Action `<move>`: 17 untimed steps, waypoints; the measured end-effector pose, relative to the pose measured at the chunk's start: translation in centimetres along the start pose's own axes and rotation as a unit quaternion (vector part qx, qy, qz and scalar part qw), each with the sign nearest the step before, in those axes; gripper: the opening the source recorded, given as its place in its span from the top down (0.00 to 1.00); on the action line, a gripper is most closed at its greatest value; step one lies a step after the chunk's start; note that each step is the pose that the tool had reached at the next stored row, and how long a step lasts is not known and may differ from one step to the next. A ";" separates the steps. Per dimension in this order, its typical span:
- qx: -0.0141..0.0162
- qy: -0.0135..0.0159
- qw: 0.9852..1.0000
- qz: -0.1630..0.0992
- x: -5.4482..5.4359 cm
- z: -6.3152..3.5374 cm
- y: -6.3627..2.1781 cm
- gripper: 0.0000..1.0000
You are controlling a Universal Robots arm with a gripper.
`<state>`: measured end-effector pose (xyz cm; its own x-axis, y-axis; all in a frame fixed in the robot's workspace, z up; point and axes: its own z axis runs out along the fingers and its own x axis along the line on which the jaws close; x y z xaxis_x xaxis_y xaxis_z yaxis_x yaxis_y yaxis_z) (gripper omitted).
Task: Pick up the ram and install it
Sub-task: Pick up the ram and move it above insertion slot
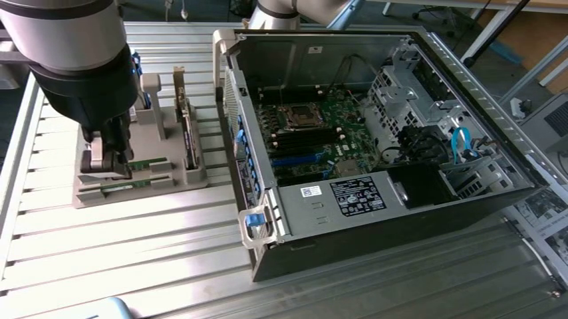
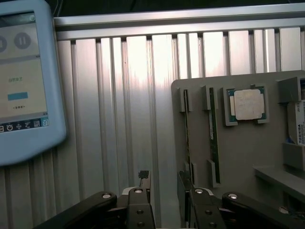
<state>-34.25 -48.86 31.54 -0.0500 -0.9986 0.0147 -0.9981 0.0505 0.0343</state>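
Two ram sticks stand on edge in slots of a grey holder (image 2: pixel 238 157): one (image 2: pixel 186 124) near the holder's rim, the other (image 2: pixel 212 138) beside it. In the exterior view they show as green strips (image 1: pixel 146 163) low in the holder (image 1: pixel 177 179), at the exterior view's left. My gripper (image 2: pixel 164 186) hangs open just above the holder, nothing between its fingers; one fingertip (image 2: pixel 185 180) lines up with the end of the nearer stick. In the exterior view the gripper (image 1: pixel 105 163) sits over the holder's left part. The open computer case (image 1: pixel 355 212) lies to the right, its motherboard (image 1: pixel 320 133) exposed.
A square silver processor (image 2: pixel 248 104) rests in a pocket of the holder, and a labelled drive (image 2: pixel 299 129) stands at its edge. A blue-framed tablet (image 2: pixel 24 81) lies on the ribbed aluminium table (image 2: pixel 133 119). The case's raised wall (image 1: pixel 239 119) stands between holder and motherboard.
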 end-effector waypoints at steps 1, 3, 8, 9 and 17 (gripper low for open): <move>0.000 0.000 1.000 0.000 0.0 0.01 0.00 0.64; 0.000 0.000 1.000 0.000 0.0 0.05 -0.01 0.64; 0.000 0.001 1.000 0.000 0.0 0.22 -0.04 0.64; 0.000 0.001 1.000 0.000 0.0 0.24 -0.04 0.64; 0.000 0.001 1.000 0.000 0.0 0.58 -0.07 0.64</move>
<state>-34.20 -48.86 30.95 -0.0500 -0.9986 0.0170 -0.9981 0.0506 0.0341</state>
